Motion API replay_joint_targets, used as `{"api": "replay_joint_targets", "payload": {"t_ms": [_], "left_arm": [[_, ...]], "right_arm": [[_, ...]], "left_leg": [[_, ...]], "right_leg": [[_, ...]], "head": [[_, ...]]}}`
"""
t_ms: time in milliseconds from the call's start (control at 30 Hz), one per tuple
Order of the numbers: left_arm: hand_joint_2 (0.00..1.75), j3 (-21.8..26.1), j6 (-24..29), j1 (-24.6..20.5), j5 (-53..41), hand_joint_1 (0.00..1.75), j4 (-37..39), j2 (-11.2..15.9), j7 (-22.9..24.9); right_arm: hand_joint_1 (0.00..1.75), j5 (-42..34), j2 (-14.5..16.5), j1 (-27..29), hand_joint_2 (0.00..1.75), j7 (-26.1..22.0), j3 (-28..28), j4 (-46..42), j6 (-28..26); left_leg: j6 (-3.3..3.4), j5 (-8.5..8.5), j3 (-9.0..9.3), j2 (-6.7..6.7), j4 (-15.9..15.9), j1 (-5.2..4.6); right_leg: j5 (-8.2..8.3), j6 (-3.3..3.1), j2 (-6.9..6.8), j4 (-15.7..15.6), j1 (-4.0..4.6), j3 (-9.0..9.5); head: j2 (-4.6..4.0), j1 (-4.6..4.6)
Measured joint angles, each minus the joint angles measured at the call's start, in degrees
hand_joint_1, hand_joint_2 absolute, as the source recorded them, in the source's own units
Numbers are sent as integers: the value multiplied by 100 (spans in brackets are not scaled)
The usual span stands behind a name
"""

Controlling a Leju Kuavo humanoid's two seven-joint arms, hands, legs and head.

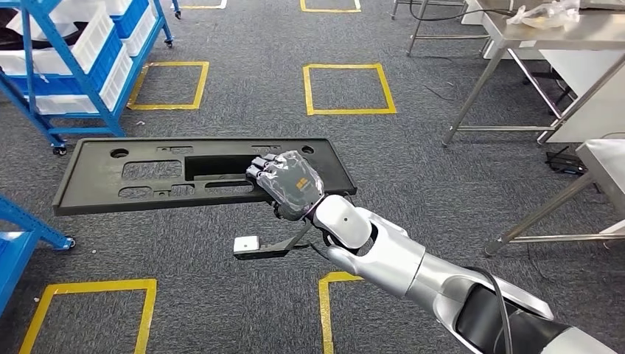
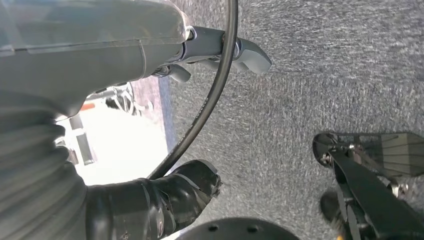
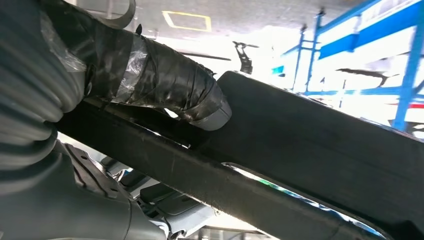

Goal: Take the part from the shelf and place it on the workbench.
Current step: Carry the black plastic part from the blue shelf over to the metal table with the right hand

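A long flat black plastic part (image 1: pixel 147 173) with several cut-outs is held level above the carpet in the head view. My right hand (image 1: pixel 286 184) grips it near its right end, fingers hooked into the rectangular opening. From the right wrist view the same part (image 3: pixel 310 145) runs across as a dark bar with my taped thumb (image 3: pixel 165 85) pressed on it. My left hand (image 2: pixel 165 200) hangs over the carpet with nothing in it; its fingers are too little seen to tell how they lie.
A blue shelf (image 1: pixel 74 66) with white bins stands at the far left. Steel workbenches (image 1: pixel 560 37) stand at the right, one with a near corner (image 1: pixel 604 158). Yellow tape squares (image 1: pixel 348 88) mark the grey carpet. A blue frame (image 1: pixel 22 236) sits at the left edge.
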Motion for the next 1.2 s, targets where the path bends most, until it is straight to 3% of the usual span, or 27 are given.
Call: {"api": "replay_joint_targets", "payload": {"t_ms": [67, 133, 200, 267, 300, 333, 367, 400, 433, 467, 533, 567, 633, 700, 767, 800, 867, 900, 933, 1000, 1067, 1133, 1200], "left_arm": [[175, -3, 1, -8, -1, 0, 1, -19, 10], [175, -4, 2, -23, -1, 0, 0, -24, 15], [175, -5, 5, -23, -2, 0, 0, -19, 18], [175, -7, 5, -7, -2, 0, 1, -14, 19], [175, -8, 5, -1, -1, 0, 1, -15, 20], [175, -8, 5, 2, -1, 0, 1, -14, 21], [175, -8, 8, 4, -1, 0, 1, -14, 23], [175, -8, 9, 7, -1, 0, 1, -13, 25], [175, -8, 11, 12, -1, 0, 1, -11, 26], [175, -8, 13, 18, -1, 0, 1, -10, 26], [175, -8, 15, 27, -1, 0, 3, -11, 26], [175, -8, 15, 23, -1, 0, 3, -12, 25], [175, -8, 15, 1, -1, 0, 3, -14, 25], [175, -8, 15, -5, -1, 0, 3, -16, 27], [175, -8, 16, 16, -1, 0, 4, -16, 27], [175, -8, 16, 28, -1, 0, 4, -14, 26], [175, -8, 17, 37, -1, 0, 5, -8, 25], [175, -8, 17, 34, -1, 0, 4, -5, 25], [175, -8, 17, 29, -1, 0, 4, -4, 25], [175, -9, 20, 23, -7, 0, 4, -11, 25], [175, -19, 31, 17, -31, 0, 4, -32, 22], [175, -52, 49, 1, -75, 0, 3, -87, 19], [175, -99, 67, 2, -109, 0, 3, -151, 14]], "right_arm": [[175, -1, 9, -40, 175, -2, 0, 3, 1], [175, -1, 15, -56, 175, -2, -1, 10, 3], [175, -1, 19, -71, 175, 1, -1, 15, 3], [175, -1, 46, -94, 175, 2, 3, 17, 5], [175, -1, 61, -97, 175, 2, 7, 19, 7], [175, -2, 72, -92, 175, 2, 13, 24, 8], [175, -2, 74, -83, 175, 1, 21, 33, 10], [175, -2, 74, -77, 175, 1, 29, 42, 11], [175, -2, 74, -75, 175, 1, 36, 50, 11], [175, -1, 74, -76, 175, 1, 40, 54, 11], [175, -1, 74, -88, 175, 3, 42, 56, 11], [175, -1, 73, -90, 175, 4, 42, 58, 11], [175, -1, 69, -81, 175, 4, 42, 63, 11], [175, -1, 64, -77, 175, 2, 42, 65, 11], [175, -1, 63, -83, 175, 2, 42, 65, 11], [175, -1, 63, -80, 175, 2, 42, 66, 11], [175, -2, 62, -57, 175, 1, 45, 75, 11], [175, -1, 62, -46, 175, 1, 47, 84, 11], [175, -2, 61, -41, 175, 2, 48, 91, 11], [175, -9, 59, -61, 175, 5, 47, 95, 4], [175, -53, -5, -66, 175, 19, 24, 53, -16], [175, -192, -255, 44, 175, -15, -77, -115, -63], [175, -363, -626, 247, 175, -116, -259, -368, -108]], "left_leg": [[-32, -12, 9, 118, -2, -15], [-75, -27, 34, 226, -15, -24], [-127, -145, 6, 53, 110, -15], [-179, -461, -227, -305, 644, 17], [-199, -635, -400, -407, 1012, 29], [-221, -746, -551, -449, 1328, 44], [-241, -751, -625, -460, 1480, 61], [-264, -647, -603, -468, 1425, 81], [-289, -453, -482, -499, 1163, 109], [-322, -269, -313, -594, 798, 146], [-346, -95, -67, -838, 257, 188], [-324, -103, -36, -909, 173, 185], [-227, -92, -48, -824, 173, 160], [-139, -49, -45, -679, 137, 155], [-71, -21, -54, -527, 108, 136], [-53, -18, -63, -455, 104, 117], [-41, -18, -79, -309, 105, 82], [-37, -21, -80, -241, 105, 70], [-35, -25, -75, -172, 105, 60], [-40, -37, -57, -37, 104, 41], [-63, -47, -44, 83, 94, 24], [-94, -52, -14, 177, 70, 14], [-134, -126, -5, 52, 131, 24]], "right_leg": [[54, -92, -134, -373, 80, 185], [94, -141, -5, -427, 75, 198], [162, -188, 113, -534, 18, 249], [213, -223, 229, -597, -25, 266], [222, -232, 292, -593, -33, 253], [226, -229, 366, -582, -41, 240], [228, -223, 443, -564, -50, 227], [227, -208, 524, -534, -65, 213], [218, -185, 607, -491, -86, 194], [199, -152, 682, -433, -110, 165], [165, -56, 819, -301, -127, 68], [167, -4, 879, -266, -133, 19], [210, 87, 993, -267, -150, -44], [157, 135, 827, -181, -143, -106], [-142, 158, 475, 318, -125, -334], [-330, 167, 370, 692, -127, -504], [-533, 163, 312, 1256, -133, -743], [-485, 146, 306, 1250, -129, -717], [-346, 116, 282, 1014, -114, -571], [-47, 21, 66, 214, -28, -117], [62, -62, -119, -280, 72, 124], [67, -99, -62, -361, 107, 138], [111, -133, 29, -457, 60, 214]], "head": [[0, -1], [0, -1], [-1, -3], [-1, -4], [0, -4], [0, -3], [0, -3], [0, -3], [0, -3], [0, -3], [1, -4], [1, -4], [1, -4], [0, 1], [0, 4], [0, 4], [0, 4], [0, 4], [0, 4], [0, 4], [0, 3], [0, 3], [0, 5]]}}
